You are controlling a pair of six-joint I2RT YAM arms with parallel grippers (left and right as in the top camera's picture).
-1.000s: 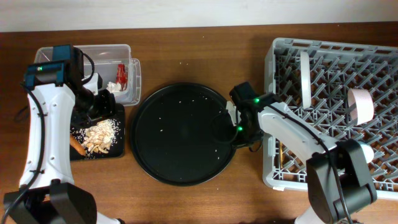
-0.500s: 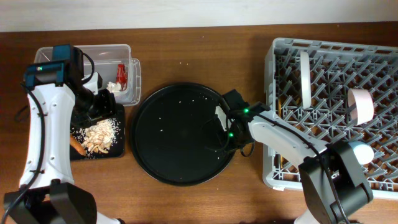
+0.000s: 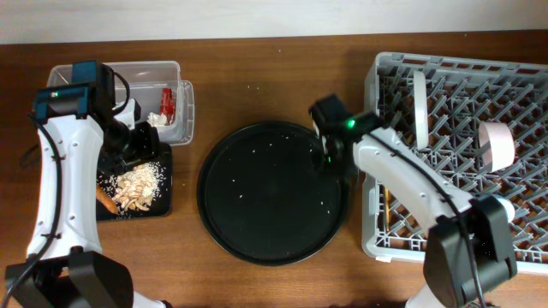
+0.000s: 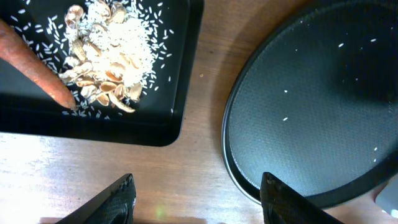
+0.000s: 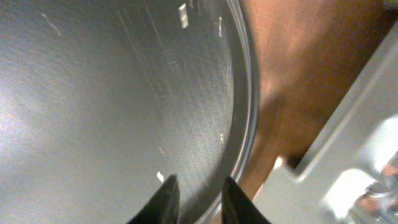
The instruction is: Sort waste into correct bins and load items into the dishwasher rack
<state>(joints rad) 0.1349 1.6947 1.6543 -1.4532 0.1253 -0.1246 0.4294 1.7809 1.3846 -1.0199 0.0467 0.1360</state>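
The shallow black tray (image 3: 163, 201) at the left holds beige food scraps (image 3: 137, 186) and an orange carrot stick (image 3: 105, 199); all three show in the left wrist view (image 4: 168, 118), (image 4: 106, 56), (image 4: 34, 68). The clear tub (image 3: 120, 70) holds a red wrapper (image 3: 168, 100) and a white paper scrap (image 3: 157, 120). My left gripper (image 3: 137, 141) (image 4: 202, 202) is open and empty above bare wood. My right gripper (image 3: 330, 158) (image 5: 199, 196) is slightly open and empty above the right rim of the large round black tray (image 3: 265, 197) (image 5: 93, 93). The grey rack (image 3: 462, 68) holds the plate (image 3: 419, 107), bowl (image 3: 497, 144), blue cup (image 3: 501, 210) and chopsticks (image 3: 385, 210).
The round black tray's right edge lies close to the rack's left wall (image 5: 367, 143). A few white grains are scattered on the round tray (image 4: 311, 106). A strip of bare wood separates it from the shallow black tray.
The round black tray has slid to the right, closer to the rack. My right gripper has moved up and right. The left arm has not moved.
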